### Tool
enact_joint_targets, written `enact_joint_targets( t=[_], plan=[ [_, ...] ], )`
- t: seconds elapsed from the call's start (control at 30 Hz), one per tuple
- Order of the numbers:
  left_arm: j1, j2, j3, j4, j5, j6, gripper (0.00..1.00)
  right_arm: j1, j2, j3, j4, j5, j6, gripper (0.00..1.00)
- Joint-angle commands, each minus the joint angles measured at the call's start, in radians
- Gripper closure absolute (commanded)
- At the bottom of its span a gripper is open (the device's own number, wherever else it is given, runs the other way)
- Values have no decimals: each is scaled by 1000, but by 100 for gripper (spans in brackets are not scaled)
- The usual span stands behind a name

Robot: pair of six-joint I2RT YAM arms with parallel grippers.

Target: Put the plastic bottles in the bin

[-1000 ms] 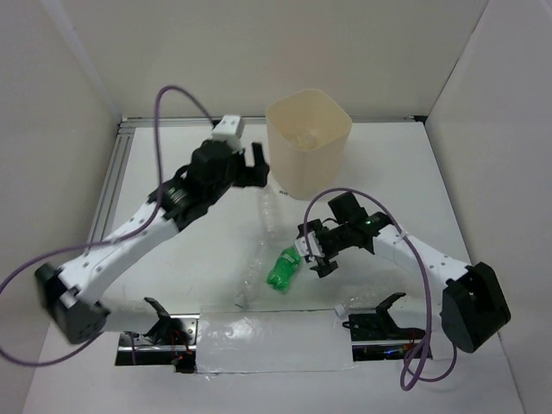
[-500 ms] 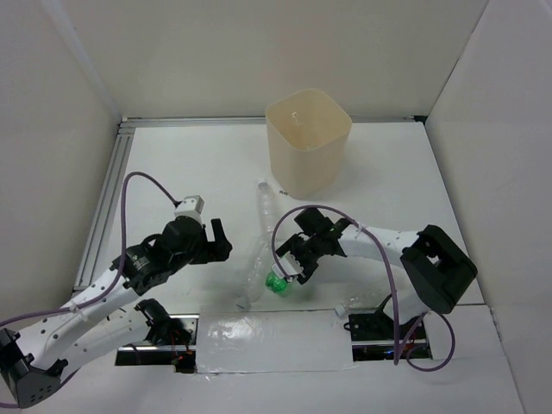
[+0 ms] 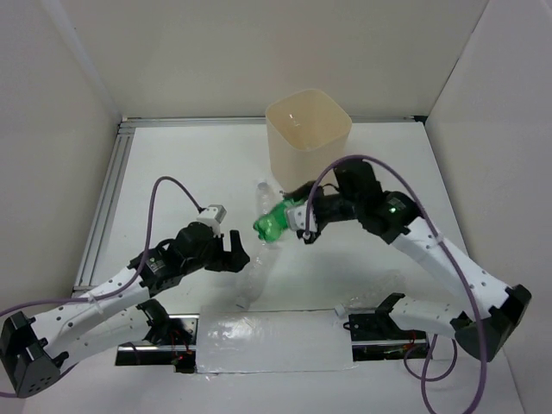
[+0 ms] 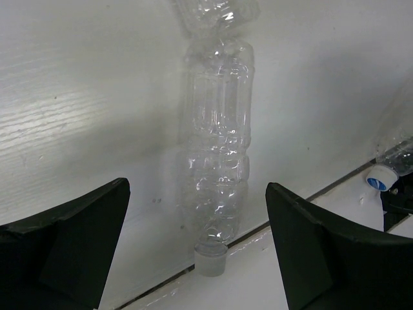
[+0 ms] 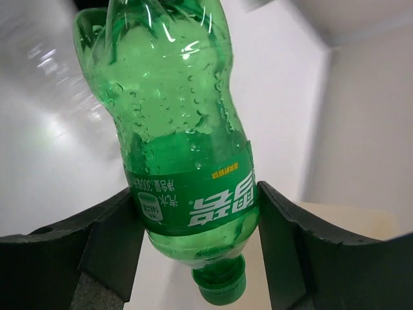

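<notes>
One green bottle (image 3: pixel 274 222) now aloft

Bright, even, diffuse light from overhead. White walls and table (image 3: pixel 172 172) near washed out; only soft, faint shadows under my arms. Right wrist view: background smeared by blur, green bottle (image 5: pixel 181 148) sharp, droplets crisp, white glare streaks near its top. Left wrist view: clear bottle (image 4: pixel 216 148) in focus, pale highlights; my left fingers (image 4: pixel 61 245) dark, featureless, soft-edged.
</notes>
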Motion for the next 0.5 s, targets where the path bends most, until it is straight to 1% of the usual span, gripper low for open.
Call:
enact_joint_targets(
  t=[0.0, 0.07, 0.1, 0.13, 0.17, 0.2, 0.23, 0.27, 0.33, 0.37, 0.4, 0.43, 0.47],
  plan=[
    [-8, 11, -7, 118, 65, 52, 1, -17, -27, 195, 167, 46, 287, 71],
    [-19, 39, -7, 130, 75, 63, 1, -47, 24, 259, 253, 144, 400, 71],
    [-19, 51, -7, 130, 86, 72, 1, -47, 51, 326, 329, 189, 445, 71],
    [-19, 62, -7, 144, 86, 72, 1, -67, 85, 363, 351, 265, 476, 71],
    [-28, 74, 3, 158, 86, 72, 1, -100, 155, 394, 376, 305, 541, 71],
    [-42, 96, 3, 167, 86, 83, 1, -119, 192, 447, 411, 348, 571, 70],
    [-51, 106, 3, 176, 86, 83, 1, -140, 229, 477, 411, 379, 588, 68],
    [-71, 117, 3, 187, 69, 83, 1, -192, 301, 503, 411, 388, 626, 67],
    [-89, 151, 12, 198, 60, 83, 1, -240, 369, 578, 421, 388, 661, 64],
    [-102, 163, 12, 198, 48, 71, 1, -260, 402, 602, 421, 388, 696, 62],
    [-102, 175, 12, 217, 48, 71, 1, -293, 473, 639, 393, 379, 711, 58],
    [-114, 203, 12, 227, 39, 71, 1, -315, 505, 715, 337, 332, 727, 44],
    [-123, 220, 12, 227, 13, 57, 1, -333, 533, 747, 315, 321, 743, 36]
  ],
)
